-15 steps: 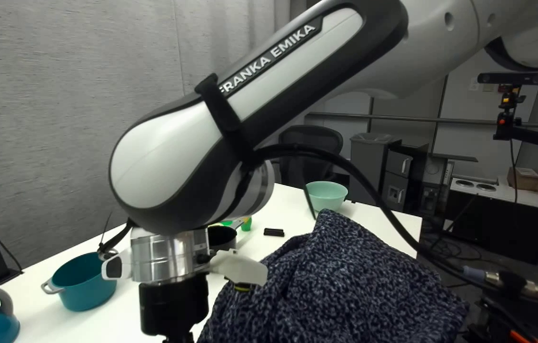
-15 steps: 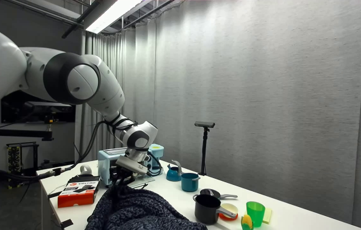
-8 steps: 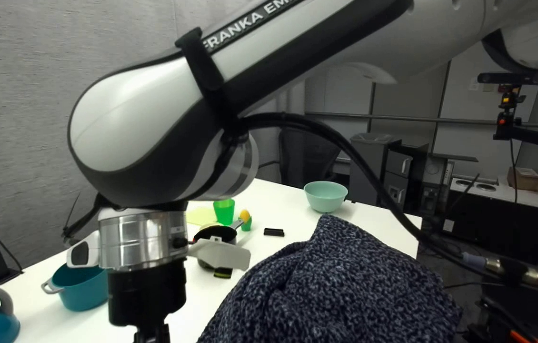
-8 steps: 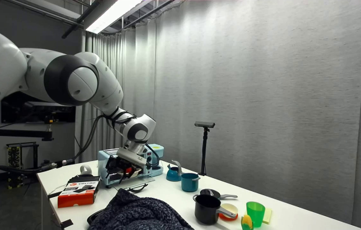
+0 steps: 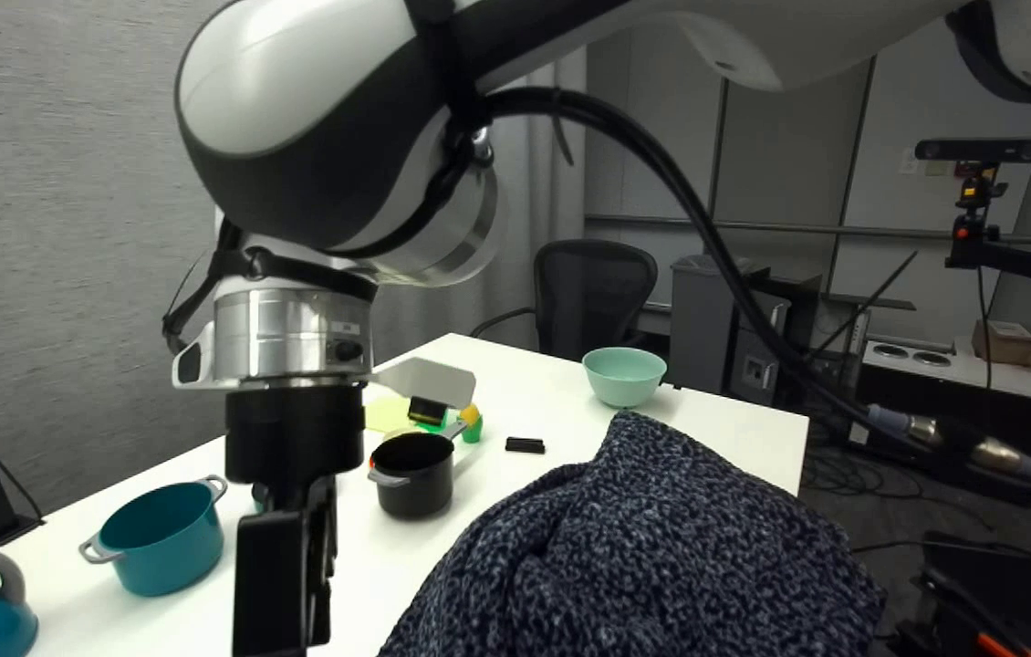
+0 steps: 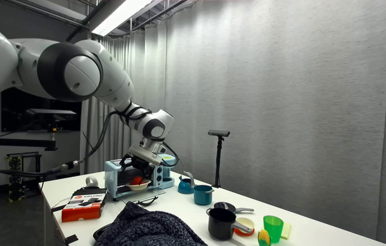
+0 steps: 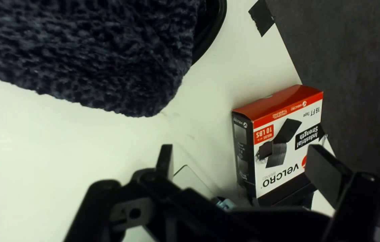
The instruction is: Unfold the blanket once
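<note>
The dark navy speckled blanket lies heaped on the white table, a peak of it standing up in both exterior views. Its rounded edge fills the upper left of the wrist view, where the blanket is apart from my fingers. In the wrist view my gripper stands wide open, holding nothing. An exterior view has the gripper raised in front of the light blue toaster oven, beyond the blanket. Part of the blanket runs out of the bottom of both exterior views.
A Velcro box stands near the table edge, below the gripper. A dark rim shows from under the blanket. The toaster oven, teal pot, black pot and mint bowl stand around.
A second ago the gripper was shut on a corner of the blanket. It has opened and let go, then risen; the blanket corner has dropped onto the heap and lies still.
</note>
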